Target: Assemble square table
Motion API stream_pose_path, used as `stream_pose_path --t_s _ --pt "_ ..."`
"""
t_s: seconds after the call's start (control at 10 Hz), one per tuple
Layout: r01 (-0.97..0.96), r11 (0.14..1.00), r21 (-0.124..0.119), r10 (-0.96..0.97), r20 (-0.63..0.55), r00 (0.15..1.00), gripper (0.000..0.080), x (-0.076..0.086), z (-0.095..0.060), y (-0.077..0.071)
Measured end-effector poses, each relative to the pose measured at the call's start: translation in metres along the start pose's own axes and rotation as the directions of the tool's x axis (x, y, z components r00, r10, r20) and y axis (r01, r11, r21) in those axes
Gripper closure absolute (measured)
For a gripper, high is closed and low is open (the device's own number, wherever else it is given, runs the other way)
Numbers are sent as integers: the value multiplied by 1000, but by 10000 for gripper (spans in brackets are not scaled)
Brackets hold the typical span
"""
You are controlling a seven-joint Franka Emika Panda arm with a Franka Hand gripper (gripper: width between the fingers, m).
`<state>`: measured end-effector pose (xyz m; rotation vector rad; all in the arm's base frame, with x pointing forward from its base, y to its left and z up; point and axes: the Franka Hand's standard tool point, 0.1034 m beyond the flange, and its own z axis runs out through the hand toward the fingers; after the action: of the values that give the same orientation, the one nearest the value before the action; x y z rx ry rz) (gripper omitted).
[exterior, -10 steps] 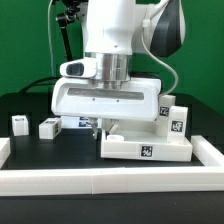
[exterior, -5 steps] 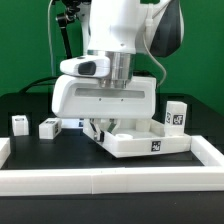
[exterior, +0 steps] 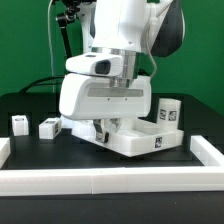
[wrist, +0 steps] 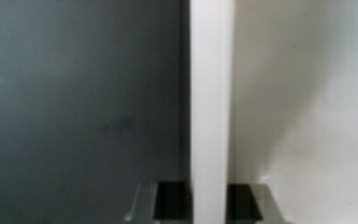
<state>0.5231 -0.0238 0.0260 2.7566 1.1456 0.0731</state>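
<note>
The square table's top (exterior: 145, 142) is a white slab with a raised rim, lying skewed on the black table in the exterior view. My gripper (exterior: 105, 128) is shut on the slab's rim at the middle of the side toward the exterior view's left. In the wrist view the rim (wrist: 211, 90) runs as a white strip between the two dark fingers (wrist: 172, 202), and the gripper (wrist: 210, 202) pinches it. Two small white legs (exterior: 20, 123) (exterior: 47, 127) lie on the exterior view's left. Another leg (exterior: 170, 112) stands upright on the slab, in its right corner.
A long low white border wall (exterior: 110, 178) runs along the front and turns up at both ends (exterior: 212, 150). A green backdrop stands behind the black table. The arm's large white body hides the area behind the slab.
The wrist has turned and carried the slab's gripped side along, so the slab has swung from square-on to skewed and shifted toward the exterior view's left. The grip stays shut.
</note>
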Motion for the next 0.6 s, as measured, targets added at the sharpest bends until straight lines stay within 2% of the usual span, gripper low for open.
stream_pose_path --t_s 0.1,0.2,0.4,0.6 --pt "36 999 -5 -36 1 999 738 0 0 1" --pt "147 989 -22 -147 -3 989 738 5 -2 2" --pt "288 957 -25 -288 5 958 738 24 -6 3" --pt "466 884 -41 -465 20 885 738 44 -4 1"
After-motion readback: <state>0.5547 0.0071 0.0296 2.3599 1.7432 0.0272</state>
